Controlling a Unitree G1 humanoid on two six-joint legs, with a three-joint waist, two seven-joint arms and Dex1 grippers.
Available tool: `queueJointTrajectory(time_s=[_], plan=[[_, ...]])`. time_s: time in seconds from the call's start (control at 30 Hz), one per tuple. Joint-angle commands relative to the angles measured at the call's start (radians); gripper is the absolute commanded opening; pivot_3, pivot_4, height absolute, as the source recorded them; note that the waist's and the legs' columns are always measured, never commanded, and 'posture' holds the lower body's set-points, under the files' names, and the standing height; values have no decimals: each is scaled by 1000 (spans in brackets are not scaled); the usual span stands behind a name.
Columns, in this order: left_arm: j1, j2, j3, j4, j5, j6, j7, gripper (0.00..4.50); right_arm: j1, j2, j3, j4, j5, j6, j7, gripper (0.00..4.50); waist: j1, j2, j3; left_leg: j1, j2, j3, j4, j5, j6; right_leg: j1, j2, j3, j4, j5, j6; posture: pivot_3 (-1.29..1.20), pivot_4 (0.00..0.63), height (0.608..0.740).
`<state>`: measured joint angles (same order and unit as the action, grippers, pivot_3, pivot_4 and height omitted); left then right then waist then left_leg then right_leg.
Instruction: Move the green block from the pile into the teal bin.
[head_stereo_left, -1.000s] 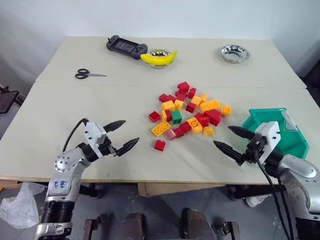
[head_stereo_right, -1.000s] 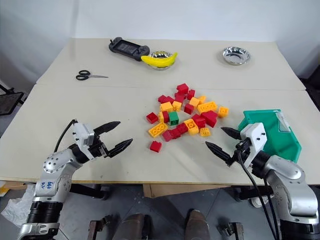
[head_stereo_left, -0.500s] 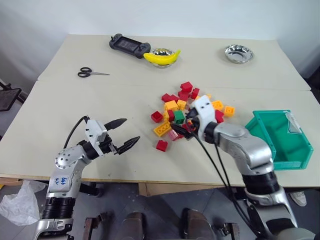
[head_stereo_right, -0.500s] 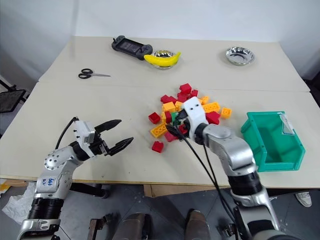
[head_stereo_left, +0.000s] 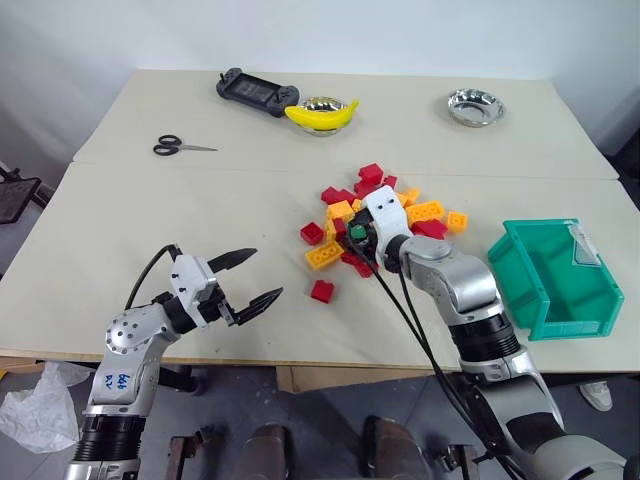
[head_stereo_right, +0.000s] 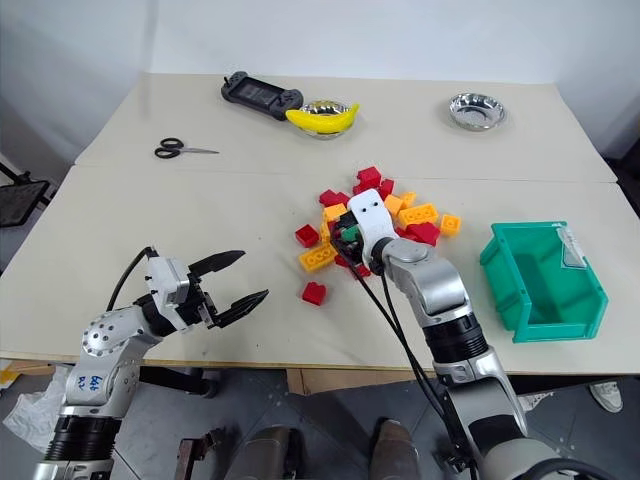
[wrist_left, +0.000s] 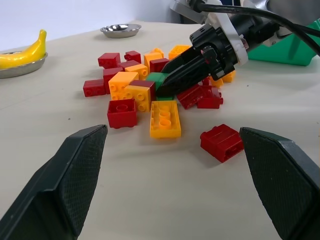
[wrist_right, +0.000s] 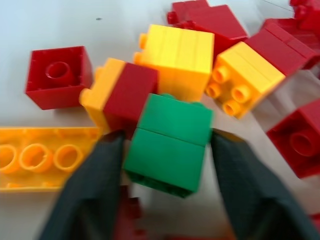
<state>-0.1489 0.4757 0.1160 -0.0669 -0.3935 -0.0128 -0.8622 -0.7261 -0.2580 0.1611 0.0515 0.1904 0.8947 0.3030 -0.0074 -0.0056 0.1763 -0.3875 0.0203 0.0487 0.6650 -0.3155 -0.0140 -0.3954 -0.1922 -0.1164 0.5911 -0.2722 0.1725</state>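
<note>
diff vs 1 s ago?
The right gripper swung from beside the teal bin across to the pile, and its fingers, wide apart a second ago, now flank the green block on both sides. The block has not left the pile. The left gripper hangs open over bare table, as before. The bricks look undisturbed.

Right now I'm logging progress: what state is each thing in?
green block: in the pile, between the right gripper's jaws, not lifted.
right gripper: jaws either side of the green block.
left gripper: open, empty.
teal bin: upright, empty.
pile: loose on the table.
</note>
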Motion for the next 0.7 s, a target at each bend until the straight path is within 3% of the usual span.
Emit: queueJointTrajectory(time_s=[0.03, 0.2, 0.43, 0.7], plan=[[-10, 7, 0, -45, -15, -9, -11, 4500, -10, -7, -26, -30, 0, 17, 8, 1460, 0, 0, 0, 0, 0, 0, 0, 0, 0, 0, 0, 0, 0, 0, 0, 0, 150, 740], [-54, -13, -26, -68, -43, 16, -23, 4500, 32, -32, -84, -99, 45, -47, 73, 1461, 3, 0, 0, 0, 0, 0, 0, 0, 0, 0, 0, 0, 0, 0, 0, 0, 150, 740], [-146, -81, -101, -51, -78, 81, -47, 4500, 259, -168, -261, -351, 150, -238, 233, 1461, 7, 0, 0, -1, 0, 0, -1, 0, 0, 0, 0, 0, -2, 0, 0, 0, 150, 740], [-258, -168, -184, 42, -77, 75, -135, 4500, 593, -299, -762, -604, 220, -265, 189, 1461, 25, 0, 0, 0, 0, 1, -1, 0, 0, 1, 0, 0, -2, 0, 0, 0, 150, 740]])
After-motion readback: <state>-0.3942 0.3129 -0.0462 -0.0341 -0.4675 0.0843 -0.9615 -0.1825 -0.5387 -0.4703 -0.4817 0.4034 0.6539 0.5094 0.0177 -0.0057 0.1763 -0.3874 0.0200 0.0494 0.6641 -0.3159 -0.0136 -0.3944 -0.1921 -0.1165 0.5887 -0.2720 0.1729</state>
